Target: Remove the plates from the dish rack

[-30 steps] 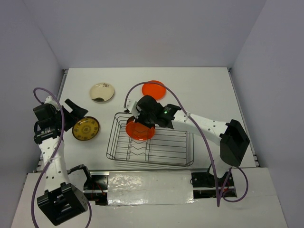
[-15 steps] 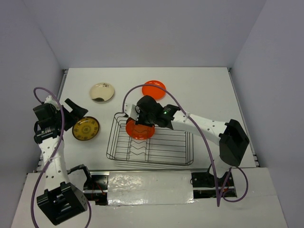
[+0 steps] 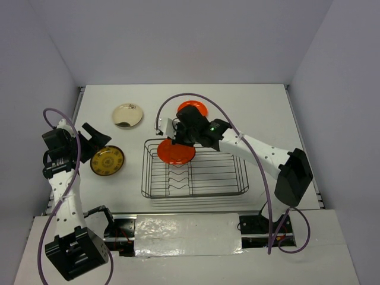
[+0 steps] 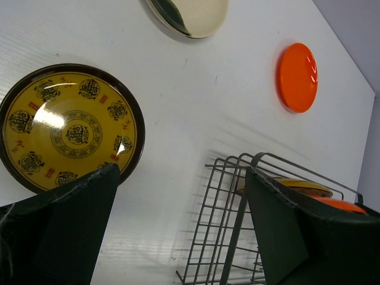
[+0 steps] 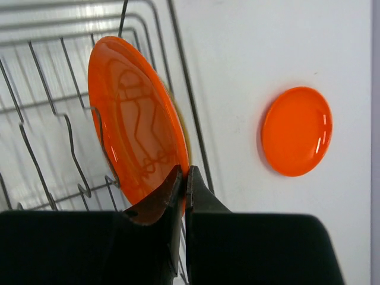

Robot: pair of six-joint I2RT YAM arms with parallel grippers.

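My right gripper is shut on the rim of a bright orange plate at the back left of the dark wire dish rack. In the right wrist view the fingertips pinch the plate's edge, and it stands among the rack wires. A thin yellowish plate rim shows just behind it. The left wrist view shows the same yellowish plate in the rack. My left gripper is open and empty, left of the rack.
A yellow-brown patterned plate lies under my left gripper. It also shows in the left wrist view. A cream plate lies at the back left. A second orange plate lies behind the rack, partly hidden by my right arm.
My right gripper has drawn the orange plate back and up. The rack has slid right and squared up. The left arm has not moved.
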